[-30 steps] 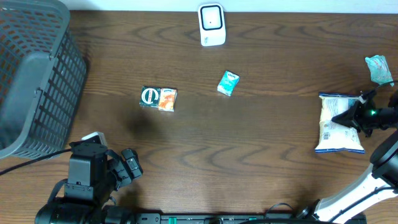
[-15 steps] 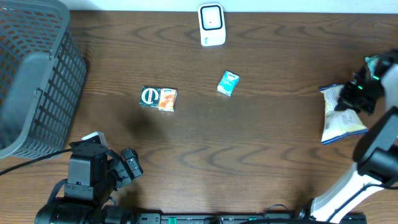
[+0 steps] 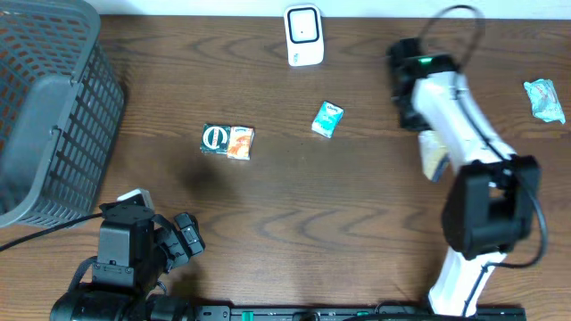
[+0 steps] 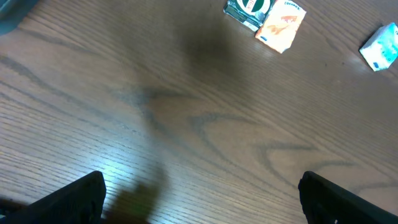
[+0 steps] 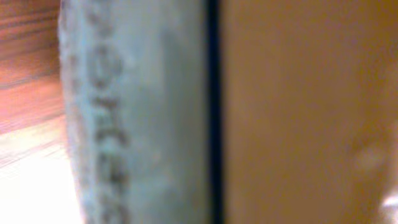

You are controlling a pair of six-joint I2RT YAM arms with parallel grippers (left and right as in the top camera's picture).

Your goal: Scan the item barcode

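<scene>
The white scanner stands at the table's far edge, in the middle. My right gripper hangs right of it, shut on a pale snack bag. Only a strip of the bag shows beside the white arm link. In the right wrist view the bag fills the frame as a blur, grey-blue on the left and orange on the right, and no fingers show. My left gripper sits low at the front left, open over bare wood.
A grey basket fills the left end of the table. A green and orange pack and a small teal packet lie mid-table. Another teal packet lies at the far right edge.
My right arm has lifted the snack bag off the right side of the table and swung it left, towards the scanner. The left arm has not moved.
</scene>
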